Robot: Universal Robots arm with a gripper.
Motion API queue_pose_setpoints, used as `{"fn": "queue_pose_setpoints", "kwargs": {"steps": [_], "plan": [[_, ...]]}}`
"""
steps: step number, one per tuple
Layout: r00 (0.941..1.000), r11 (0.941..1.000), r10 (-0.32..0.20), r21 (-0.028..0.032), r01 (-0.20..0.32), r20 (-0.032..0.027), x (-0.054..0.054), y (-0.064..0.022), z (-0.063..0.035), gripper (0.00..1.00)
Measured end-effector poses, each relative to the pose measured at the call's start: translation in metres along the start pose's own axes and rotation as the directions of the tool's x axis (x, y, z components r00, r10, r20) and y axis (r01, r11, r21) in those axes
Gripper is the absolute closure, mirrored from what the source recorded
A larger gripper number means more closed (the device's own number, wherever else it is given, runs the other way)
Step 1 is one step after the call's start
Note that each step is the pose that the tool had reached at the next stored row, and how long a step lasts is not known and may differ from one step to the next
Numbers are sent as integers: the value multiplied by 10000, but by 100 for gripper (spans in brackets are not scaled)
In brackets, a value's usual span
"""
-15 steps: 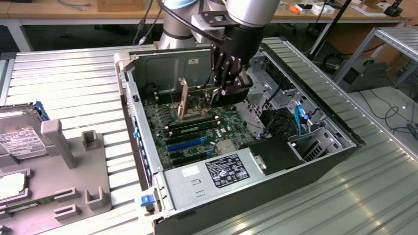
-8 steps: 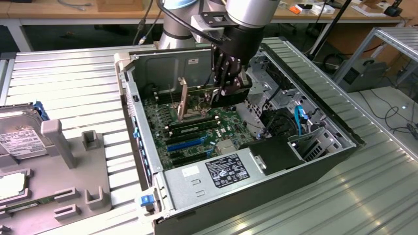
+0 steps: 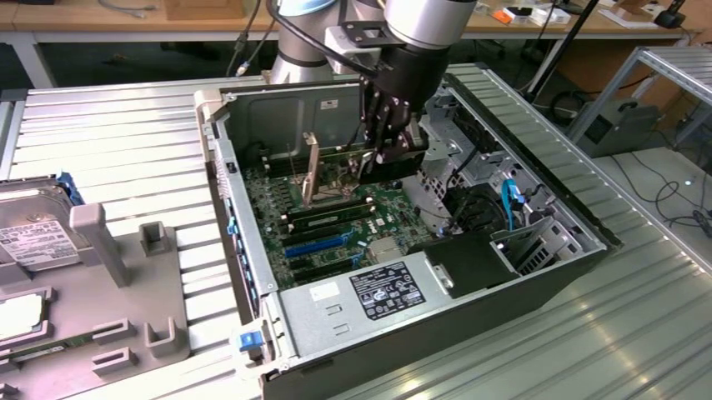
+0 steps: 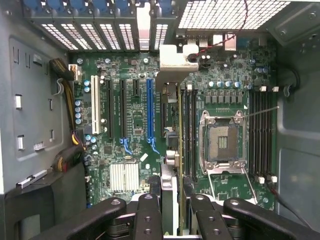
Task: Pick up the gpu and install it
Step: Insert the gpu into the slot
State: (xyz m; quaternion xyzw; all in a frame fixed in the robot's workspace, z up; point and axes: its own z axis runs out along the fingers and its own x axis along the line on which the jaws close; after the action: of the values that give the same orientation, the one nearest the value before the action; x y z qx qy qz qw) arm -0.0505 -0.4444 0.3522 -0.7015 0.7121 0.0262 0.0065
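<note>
My gripper (image 3: 384,154) is inside the open computer case (image 3: 556,275), above the motherboard (image 3: 333,225). It is shut on the gpu (image 3: 313,167), a thin card held upright on its edge. In the wrist view the gpu (image 4: 172,150) appears edge-on between the two black fingers (image 4: 147,210). It runs away from the gripper (image 4: 172,197) to its silver end bracket (image 4: 172,62) near the case's rear slot grilles. It hangs over the strip of board between the blue expansion slot (image 4: 149,112) and the memory slots (image 4: 189,130). I cannot tell whether its lower edge touches the board.
Inside the case are an empty CPU socket (image 4: 222,140), a power supply (image 3: 384,292) and a drive bay with a blue cable (image 3: 512,200). At the exterior view's left, a grey fixture (image 3: 145,275) holds a hard drive (image 3: 33,237). The case walls stand close around the gripper.
</note>
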Motion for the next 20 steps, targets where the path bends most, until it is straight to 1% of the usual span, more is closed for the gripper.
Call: {"fn": "queue_pose_setpoints", "kwargs": {"steps": [20], "plan": [[9999,9999,166,8,-166,5,1,1,28,73]]}}
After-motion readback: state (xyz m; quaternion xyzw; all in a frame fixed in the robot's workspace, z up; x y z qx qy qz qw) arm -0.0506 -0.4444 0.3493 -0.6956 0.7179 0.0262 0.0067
